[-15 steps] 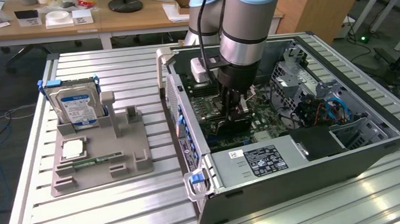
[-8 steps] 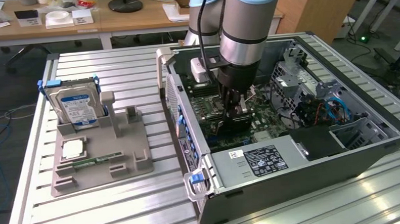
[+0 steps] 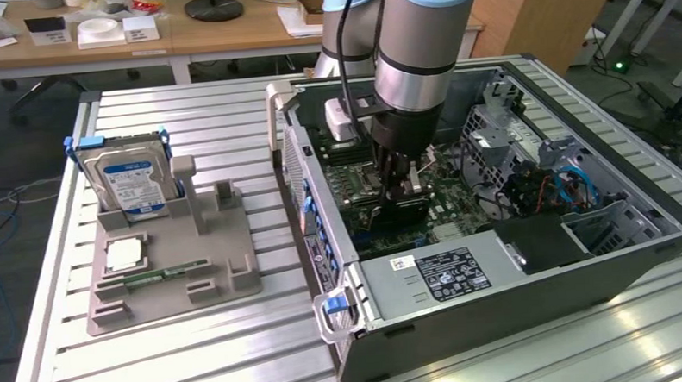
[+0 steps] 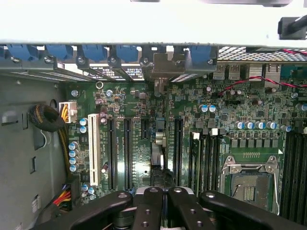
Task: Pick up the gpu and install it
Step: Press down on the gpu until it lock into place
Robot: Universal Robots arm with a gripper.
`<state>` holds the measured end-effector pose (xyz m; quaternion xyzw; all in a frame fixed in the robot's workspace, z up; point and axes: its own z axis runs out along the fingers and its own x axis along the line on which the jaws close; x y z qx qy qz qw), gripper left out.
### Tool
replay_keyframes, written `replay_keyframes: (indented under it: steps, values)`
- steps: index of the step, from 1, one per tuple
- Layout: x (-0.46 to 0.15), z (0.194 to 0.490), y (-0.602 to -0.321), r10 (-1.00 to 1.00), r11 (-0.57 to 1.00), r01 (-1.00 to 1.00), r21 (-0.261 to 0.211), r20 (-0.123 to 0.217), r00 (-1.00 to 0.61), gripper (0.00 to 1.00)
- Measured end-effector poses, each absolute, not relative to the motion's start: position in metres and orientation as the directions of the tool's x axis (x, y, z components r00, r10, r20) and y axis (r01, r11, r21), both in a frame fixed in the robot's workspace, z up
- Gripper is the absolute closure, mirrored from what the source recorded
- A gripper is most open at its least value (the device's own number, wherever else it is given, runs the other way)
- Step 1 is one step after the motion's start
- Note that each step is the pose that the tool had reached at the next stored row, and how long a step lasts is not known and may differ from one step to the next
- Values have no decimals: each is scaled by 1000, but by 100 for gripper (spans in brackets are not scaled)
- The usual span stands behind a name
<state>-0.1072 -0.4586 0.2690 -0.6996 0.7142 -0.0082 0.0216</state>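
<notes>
The gpu (image 4: pixel 158 143) stands edge-on in a motherboard slot inside the open computer case (image 3: pixel 653 229), its silvery bracket (image 4: pixel 163 67) against the case's rear wall. My gripper (image 4: pixel 162 196) hangs straight over the card's top edge with its black fingers (image 4: pixel 148 211) closed together. They do not pinch the card; I cannot tell whether they rest on it. In the exterior view the gripper (image 3: pixel 396 189) reaches down into the middle of the case, over the green motherboard (image 3: pixel 445 195), and the card below it is mostly in view.
A grey parts tray (image 3: pixel 205 249) on the slatted table at the exterior view's left holds a hard drive (image 3: pixel 131 179) and a small memory stick (image 3: pixel 161 274). In the case are the power supply (image 3: pixel 448 273), the CPU socket (image 4: pixel 249 182), free expansion slots (image 4: pixel 127 148) and cables (image 4: pixel 48 120).
</notes>
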Motion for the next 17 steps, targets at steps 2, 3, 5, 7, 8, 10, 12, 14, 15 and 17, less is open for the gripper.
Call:
replay_keyframes:
  steps: [2,3,5,7,8,10,12,14,15,17]
  values:
    - [-107,269,-459,-1000,21,-999,-42,-19,-20,89]
    - [-107,269,-459,-1000,21,-999,-42,-19,-20,89]
    - [-107,269,-459,-1000,21,-999,-42,-19,-20,89]
    - [-111,269,-459,-1000,21,-999,-42,-20,-20,89]
    - [-114,269,-459,-1000,21,-999,-42,-19,-20,89]
    - [-120,269,-459,-1000,21,-999,-42,-19,-20,89]
    - [-122,269,-459,-1000,21,-999,-42,-19,-20,89]
    - [-122,269,-459,-1000,21,-999,-42,-19,-20,89]
    - [-122,269,-459,-1000,21,-999,-42,-19,-20,89]
    - [-123,269,-459,-1000,21,-999,-41,-19,-20,89]
